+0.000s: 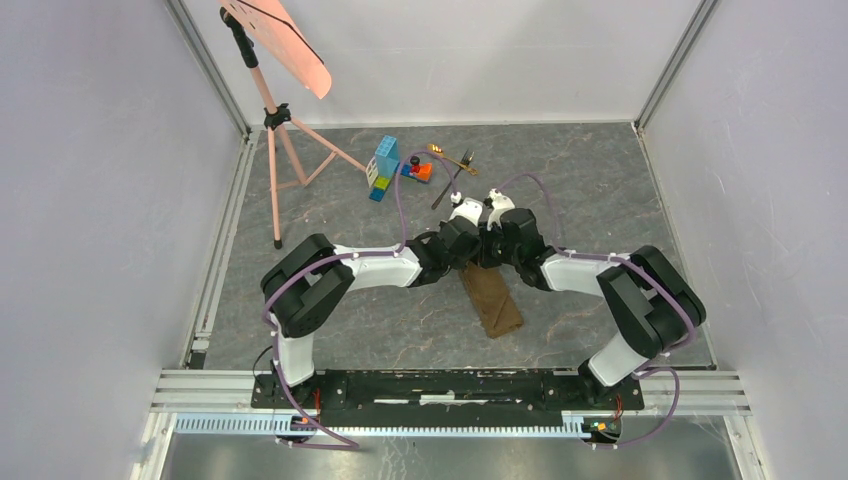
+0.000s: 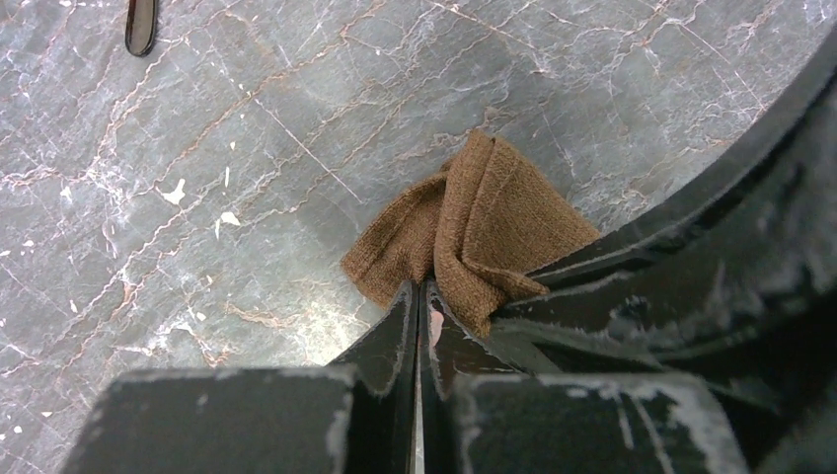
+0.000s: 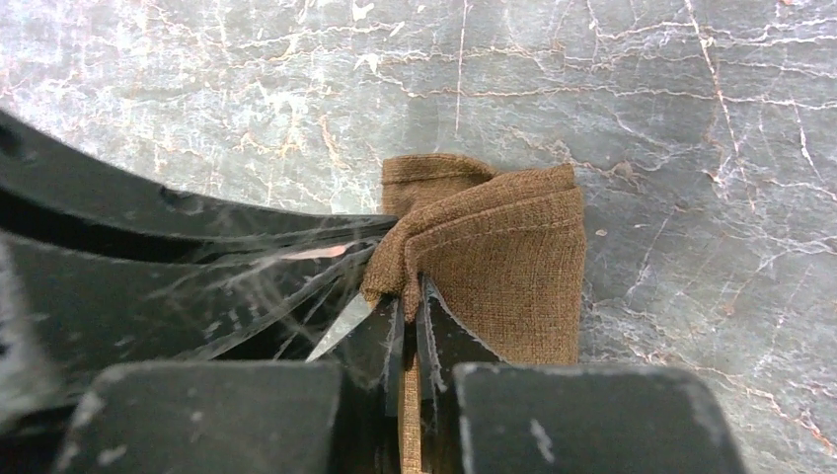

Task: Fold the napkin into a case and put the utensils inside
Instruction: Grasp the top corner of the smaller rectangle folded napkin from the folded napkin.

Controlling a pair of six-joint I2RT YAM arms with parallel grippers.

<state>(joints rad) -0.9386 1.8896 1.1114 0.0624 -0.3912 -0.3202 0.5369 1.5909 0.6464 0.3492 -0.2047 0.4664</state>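
Note:
The brown napkin (image 1: 495, 305) lies as a narrow folded strip in the middle of the table. Both grippers meet over its far end. My left gripper (image 1: 462, 245) (image 2: 421, 286) is shut, with puckered cloth (image 2: 484, 212) pinched at its tips. My right gripper (image 1: 505, 240) (image 3: 410, 296) is shut on a fold of the napkin (image 3: 513, 267), and cloth shows between its jaws. The gold spoon (image 1: 450, 155) and the dark fork (image 1: 455, 182) lie at the back of the table, apart from the napkin. A dark handle end (image 2: 140, 25) shows in the left wrist view.
Colourful toy blocks (image 1: 385, 165) stand left of the utensils. A pink tripod (image 1: 285, 150) with an orange board stands at the back left. Each wrist view shows the other arm's black fingers (image 2: 691, 267) (image 3: 197, 247) close beside. Metal rails edge the table.

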